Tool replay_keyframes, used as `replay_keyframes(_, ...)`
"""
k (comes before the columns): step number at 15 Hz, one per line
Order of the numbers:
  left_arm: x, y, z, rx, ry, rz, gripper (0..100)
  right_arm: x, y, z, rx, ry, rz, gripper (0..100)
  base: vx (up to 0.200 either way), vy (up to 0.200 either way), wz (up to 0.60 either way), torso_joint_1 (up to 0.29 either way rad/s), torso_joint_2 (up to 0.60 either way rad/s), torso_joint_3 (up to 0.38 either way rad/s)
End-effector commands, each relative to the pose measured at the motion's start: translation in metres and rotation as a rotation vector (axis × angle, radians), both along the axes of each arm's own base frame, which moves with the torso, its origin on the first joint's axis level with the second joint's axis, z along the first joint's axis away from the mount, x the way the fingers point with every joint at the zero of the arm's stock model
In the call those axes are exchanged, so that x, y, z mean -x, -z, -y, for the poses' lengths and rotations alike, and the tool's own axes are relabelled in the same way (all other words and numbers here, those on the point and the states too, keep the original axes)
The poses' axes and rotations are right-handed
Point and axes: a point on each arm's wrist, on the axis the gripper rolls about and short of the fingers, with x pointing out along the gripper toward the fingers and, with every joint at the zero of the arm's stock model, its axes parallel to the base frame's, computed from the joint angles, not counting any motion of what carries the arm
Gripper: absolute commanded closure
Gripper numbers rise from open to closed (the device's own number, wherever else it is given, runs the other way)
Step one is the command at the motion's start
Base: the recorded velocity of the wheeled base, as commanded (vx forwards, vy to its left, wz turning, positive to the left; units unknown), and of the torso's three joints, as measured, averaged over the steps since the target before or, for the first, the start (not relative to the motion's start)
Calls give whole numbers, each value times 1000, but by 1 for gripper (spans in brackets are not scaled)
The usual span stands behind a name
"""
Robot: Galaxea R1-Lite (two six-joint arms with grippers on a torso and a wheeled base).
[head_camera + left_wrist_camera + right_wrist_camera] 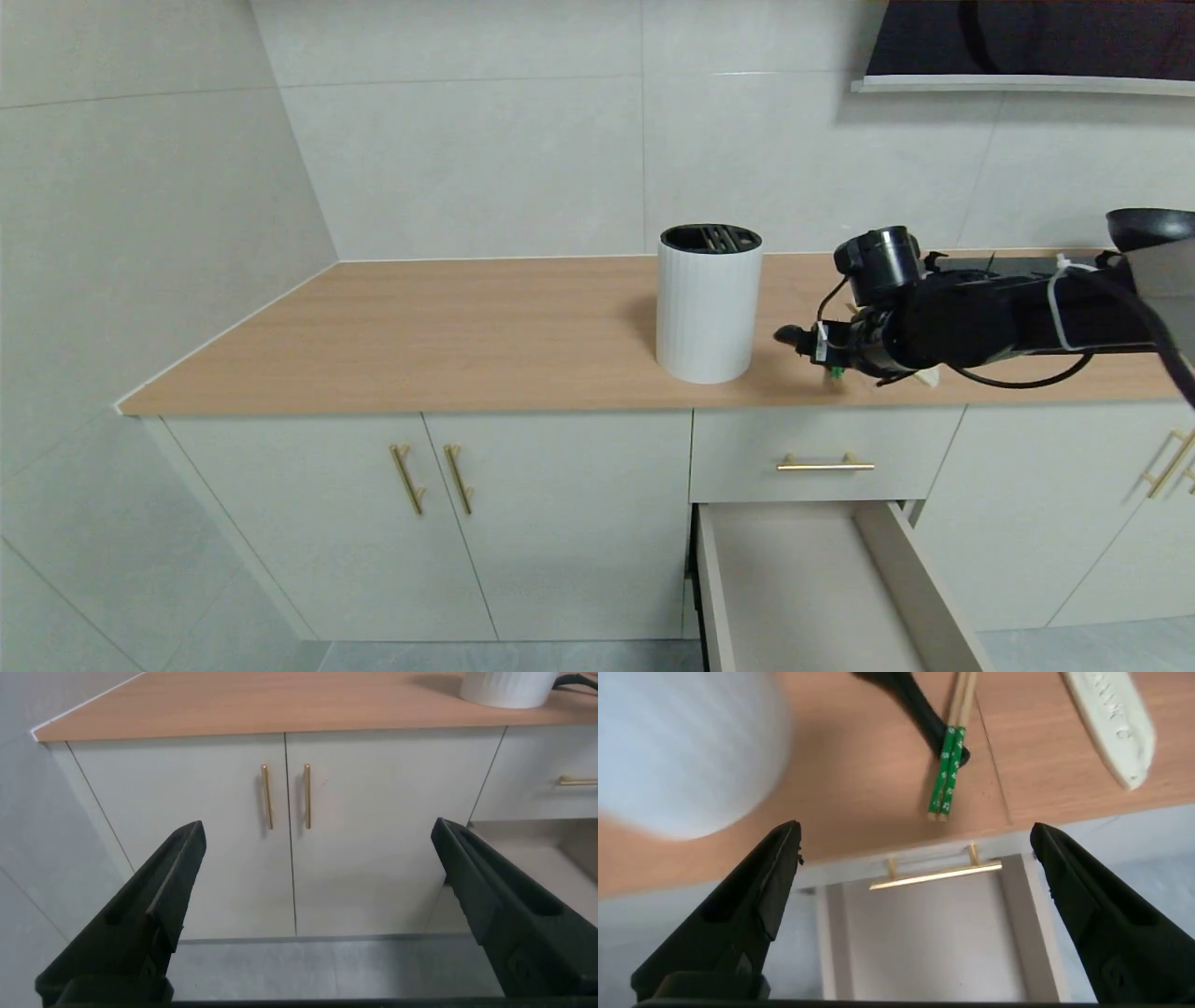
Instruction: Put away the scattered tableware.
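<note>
Nearest, the lower drawer (794, 579) stands pulled out, and the part of it in view holds nothing. The left gripper (318, 835) hangs low before the cabinet doors (374, 859), jaws spread wide and empty, well apart from any tableware. At the front edge of the counter (448, 327), to the right of the holder (708, 308), three pieces lie loose: the green-tipped chopsticks (945, 775), with their tips close to the edge; a white utensil (1113, 719) beside them; and a black spoon (910, 700), which touches or crosses the chopsticks a little farther in. The right gripper (915, 833) hangs over this group, jaws wide apart, gripping nothing and touching no piece. The holder stands upright, near the front edge of the counter; nothing rises from its slotted top. Assessment: no item is stowed so far as can be seen. All three pieces remain to be picked up and put away, and the task appears to be at its first pick, most likely the chopsticks.
</note>
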Motion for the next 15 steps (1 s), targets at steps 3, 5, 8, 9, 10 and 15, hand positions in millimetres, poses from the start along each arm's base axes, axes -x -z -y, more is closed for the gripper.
replay_keyframes(3, 0, 0, 0, 0, 0, 0, 0, -29, 34, 10, 0, 71, -39, 0, 0, 0, 0, 0, 0, 0)
replay_keyframes(5, 0, 0, 0, 0, 0, 0, 0, -37, 40, 18, -4, 93, -38, 0, 0, 0, 0, 0, 0, 0)
replay_keyframes(8, 0, 0, 0, 0, 0, 0, 0, -42, 44, 22, -6, 105, -39, 0, 0, 0, 0, 0, 0, 0)
replay_keyframes(9, 0, 0, 0, 0, 0, 0, 0, -44, 45, 21, -7, 105, -37, 0, 0, 0, 0, 0, 0, 0)
replay_keyframes(10, 0, 0, 0, 0, 0, 0, 0, -45, 47, 22, -6, 107, -40, 0, 0, 0, 0, 0, 0, 0)
replay_keyframes(15, 0, 0, 0, 0, 0, 0, 0, -49, 52, 23, -5, 114, -43, 0, 0, 0, 0, 0, 0, 0)
